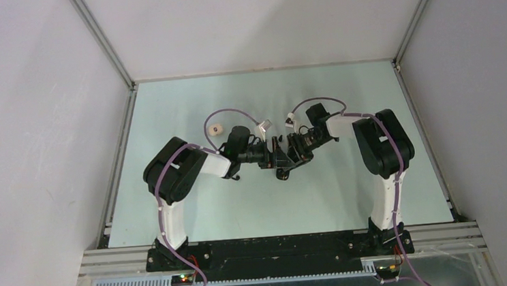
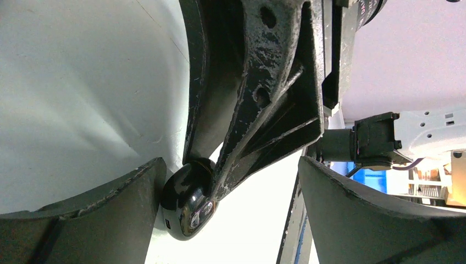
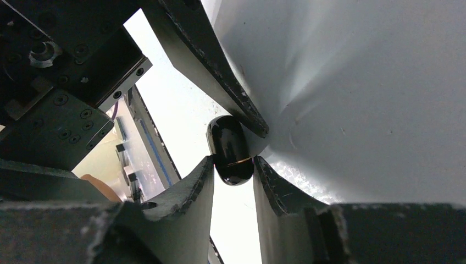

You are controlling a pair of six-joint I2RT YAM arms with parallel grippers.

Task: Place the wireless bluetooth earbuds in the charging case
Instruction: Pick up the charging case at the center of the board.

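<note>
A glossy black charging case [image 3: 231, 149] with a thin gold seam looks closed. My right gripper [image 3: 233, 164] is shut on its lower end. In the left wrist view the case [image 2: 186, 202] rests against my left inner finger [image 2: 110, 203]. My left gripper [image 2: 231, 165] is open, with its jaws wide apart around the right gripper's fingers [image 2: 264, 110]. In the top view both grippers meet at mid-table, the left [image 1: 272, 155] beside the right [image 1: 290, 152], and the case shows just below them. Two small black earbuds lie on the table in the top view.
A cream round case [image 1: 216, 127] lies on the pale green table [image 1: 350, 190], behind the left arm. Grey walls and aluminium rails close off the far, left and right sides.
</note>
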